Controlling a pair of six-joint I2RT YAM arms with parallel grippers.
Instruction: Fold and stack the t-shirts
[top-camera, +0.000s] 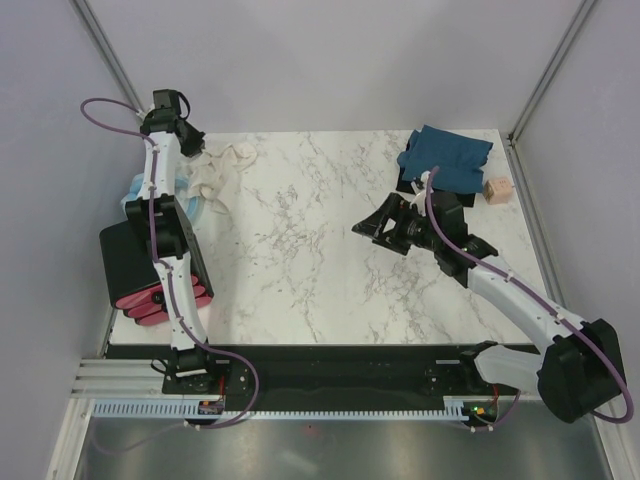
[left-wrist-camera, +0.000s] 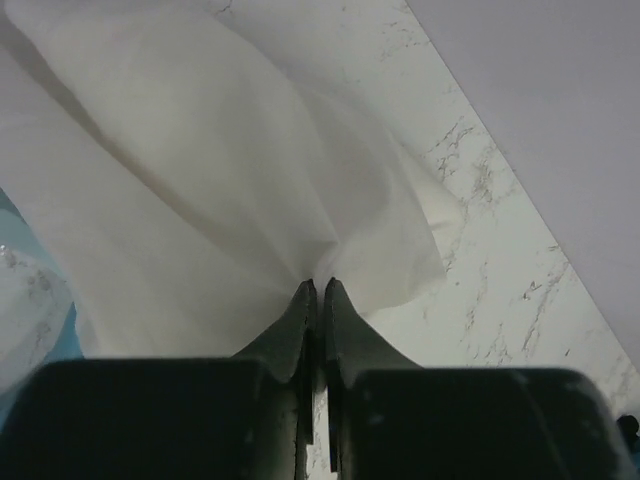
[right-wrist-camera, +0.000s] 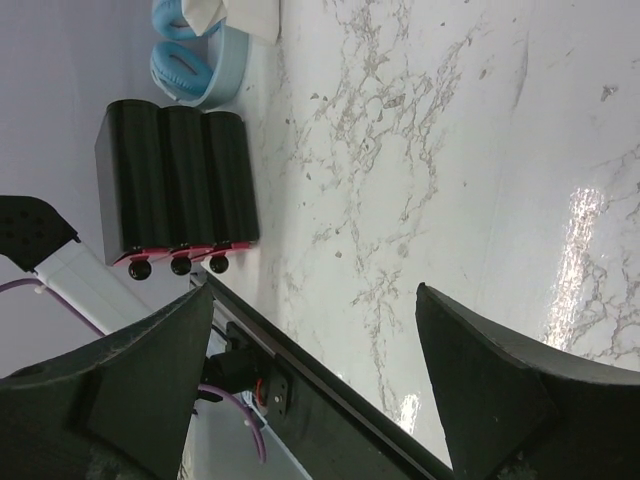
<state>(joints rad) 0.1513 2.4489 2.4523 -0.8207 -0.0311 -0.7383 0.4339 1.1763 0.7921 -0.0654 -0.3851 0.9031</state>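
Observation:
The cream-white t-shirt (top-camera: 222, 168) lies crumpled at the table's far left corner. My left gripper (top-camera: 196, 146) reaches down onto it. In the left wrist view the jaws stand almost together, pinching a fold of the white t-shirt (left-wrist-camera: 230, 190) at the left gripper's (left-wrist-camera: 318, 286) tips. The dark teal-blue t-shirt (top-camera: 446, 155) lies folded at the far right. My right gripper (top-camera: 384, 226) hovers over the marble middle-right, apart from it. In the right wrist view the right gripper (right-wrist-camera: 312, 292) is wide open with only bare table between its fingers.
A pale blue padded ring (top-camera: 136, 196) (right-wrist-camera: 196, 62) sits at the left edge beside the white shirt. A black box with pink drawers (top-camera: 150, 266) (right-wrist-camera: 176, 180) stands nearer the front left. A small wooden block (top-camera: 497, 190) rests right of the teal shirt.

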